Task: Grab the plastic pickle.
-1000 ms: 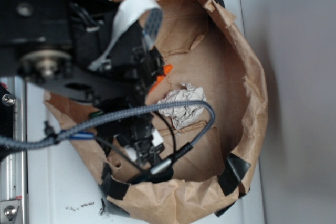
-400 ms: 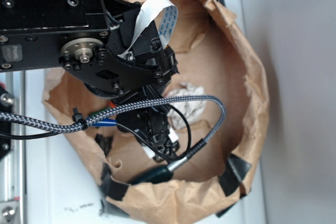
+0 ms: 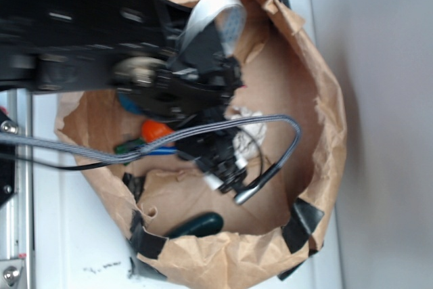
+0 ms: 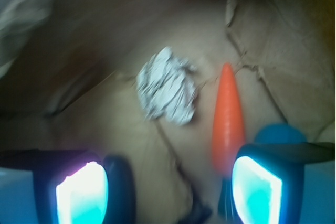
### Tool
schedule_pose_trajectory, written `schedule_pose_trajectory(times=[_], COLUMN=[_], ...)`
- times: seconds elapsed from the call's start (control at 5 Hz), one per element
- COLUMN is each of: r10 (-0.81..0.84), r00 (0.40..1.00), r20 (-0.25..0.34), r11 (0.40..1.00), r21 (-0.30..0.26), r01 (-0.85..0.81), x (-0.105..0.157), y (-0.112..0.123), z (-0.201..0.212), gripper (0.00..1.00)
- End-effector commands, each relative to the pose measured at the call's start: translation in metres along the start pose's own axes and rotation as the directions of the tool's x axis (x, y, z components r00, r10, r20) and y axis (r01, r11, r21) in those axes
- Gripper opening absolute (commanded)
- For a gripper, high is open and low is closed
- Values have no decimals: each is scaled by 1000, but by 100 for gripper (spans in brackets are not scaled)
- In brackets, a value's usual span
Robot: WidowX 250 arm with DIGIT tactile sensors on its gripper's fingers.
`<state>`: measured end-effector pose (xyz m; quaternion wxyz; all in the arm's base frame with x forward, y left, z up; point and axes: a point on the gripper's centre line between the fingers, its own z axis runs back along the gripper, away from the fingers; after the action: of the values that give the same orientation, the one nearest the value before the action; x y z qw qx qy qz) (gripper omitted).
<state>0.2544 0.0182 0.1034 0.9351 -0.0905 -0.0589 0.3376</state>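
The plastic pickle (image 3: 198, 223), dark green and glossy, lies inside the brown paper bag (image 3: 325, 99) against its near wall. In the exterior view my gripper (image 3: 225, 176) hangs over the bag floor, a little above and to the right of the pickle and apart from it. In the wrist view the gripper (image 4: 168, 195) is open, with bare brown paper between its glowing pads (image 4: 81, 192). A dark rounded shape (image 4: 122, 184) sits beside the left pad; blur hides what it is.
An orange carrot (image 3: 154, 130) (image 4: 228, 121) with a green stem lies left of the gripper, with a blue ball (image 3: 128, 105) (image 4: 281, 132) beyond it. A crumpled white paper wad (image 3: 252, 130) (image 4: 168, 92) lies mid-bag. The arm and a braided cable (image 3: 287, 141) cross over the bag.
The arm has swung up and to the right, uncovering the carrot and the blue ball. The gripper has shifted right across the bag floor, and the pickle now shows in full.
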Motion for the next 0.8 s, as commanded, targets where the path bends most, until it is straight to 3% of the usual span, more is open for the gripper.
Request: schedule_pose_trajectory(times=[0.0, 0.2, 0.4, 0.6], r10=[-13, -50, -84, -112], r00=[998, 996, 996, 993], r20=[55, 69, 20, -33], r11=[999, 999, 995, 993], r21=[54, 2, -44, -47], r01=[10, 50, 85, 110], x=[9, -11, -25, -40], y=[-18, -27, -40, -50], z=[-29, -34, -36, -43], gripper=[100, 100, 100, 100])
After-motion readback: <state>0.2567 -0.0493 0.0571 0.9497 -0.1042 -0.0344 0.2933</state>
